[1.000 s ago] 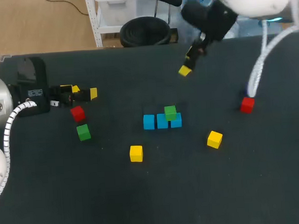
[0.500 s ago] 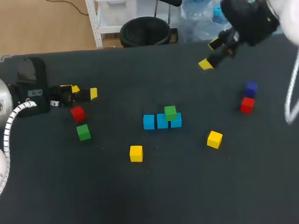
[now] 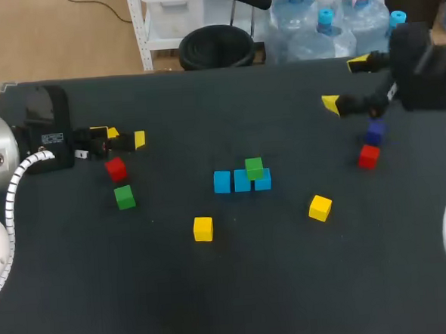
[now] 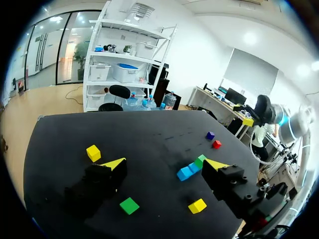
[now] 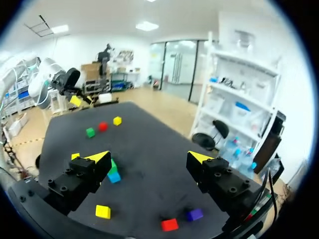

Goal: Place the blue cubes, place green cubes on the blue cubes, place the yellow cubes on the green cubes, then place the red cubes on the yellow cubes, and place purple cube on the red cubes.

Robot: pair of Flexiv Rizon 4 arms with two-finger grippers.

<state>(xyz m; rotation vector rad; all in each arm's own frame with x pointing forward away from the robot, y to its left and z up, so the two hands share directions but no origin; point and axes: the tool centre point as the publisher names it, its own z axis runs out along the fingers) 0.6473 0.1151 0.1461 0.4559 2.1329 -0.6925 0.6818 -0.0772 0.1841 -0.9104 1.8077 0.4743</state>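
Note:
Three blue cubes [image 3: 242,181] lie in a row mid-table, with one green cube [image 3: 254,167] on top of them. A second green cube [image 3: 124,196] and a red cube [image 3: 115,168] lie at the left, beside my left gripper [image 3: 126,136], which is open and empty. Ahead of its far finger sits a yellow cube [image 4: 93,152]. Two more yellow cubes [image 3: 203,229] [image 3: 320,207] lie nearer the front. The purple cube [image 3: 374,133] and another red cube [image 3: 368,156] lie at the right. My right gripper [image 3: 345,84] hangs open and empty above them.
The black table [image 3: 230,288] is bare along its front half. In the right wrist view the stack [image 5: 113,172] lies ahead between the fingers, with the red cube [image 5: 170,224] and purple cube [image 5: 194,214] close below.
My right arm has swung from above the back middle to the right, empty, uncovering the purple cube. The left arm and all cubes have stayed put.

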